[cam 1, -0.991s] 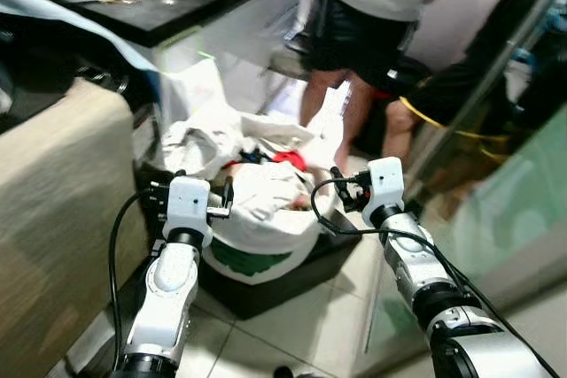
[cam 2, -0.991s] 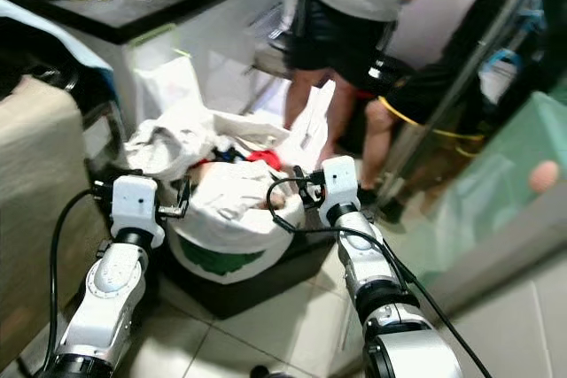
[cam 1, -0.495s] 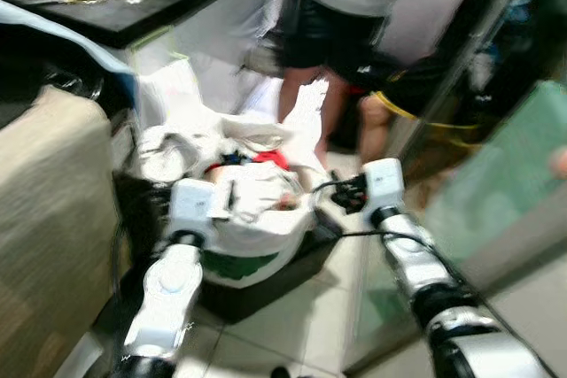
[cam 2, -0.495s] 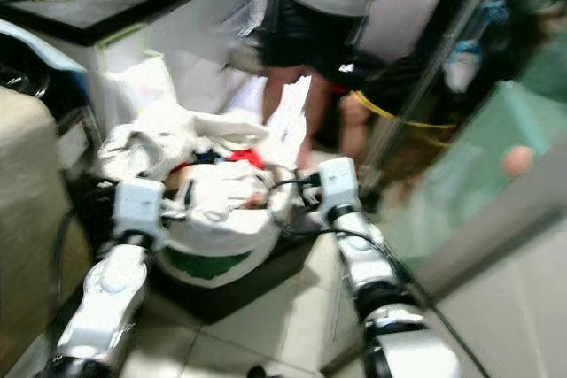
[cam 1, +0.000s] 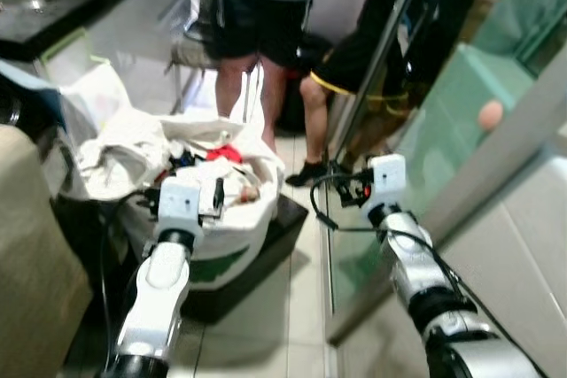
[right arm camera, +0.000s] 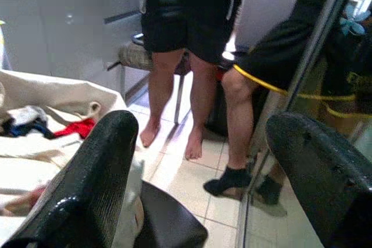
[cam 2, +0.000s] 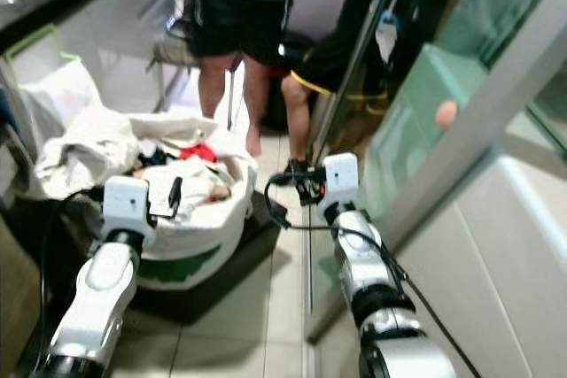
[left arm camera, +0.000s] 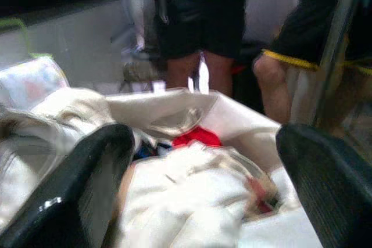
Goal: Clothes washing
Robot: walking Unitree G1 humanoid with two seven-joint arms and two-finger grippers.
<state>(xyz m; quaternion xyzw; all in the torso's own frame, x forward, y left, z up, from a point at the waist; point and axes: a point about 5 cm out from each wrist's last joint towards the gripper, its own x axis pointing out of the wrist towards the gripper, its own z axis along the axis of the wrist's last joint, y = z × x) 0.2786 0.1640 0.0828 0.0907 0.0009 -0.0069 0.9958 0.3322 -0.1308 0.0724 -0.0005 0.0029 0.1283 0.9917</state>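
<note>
Both grippers held open beside a full laundry basket on the tiled floor.

The white laundry basket sits on a dark base on the floor, heaped with pale clothes and a red garment. The left gripper hovers at the basket's near rim over the white clothing, its fingers spread wide and holding nothing. The right gripper is clear of the basket's right side, near a glass door, fingers apart and empty. A person in black shorts stands barefoot just beyond the basket, another person's leg beside them. A dark table edge runs at the far left.
</note>
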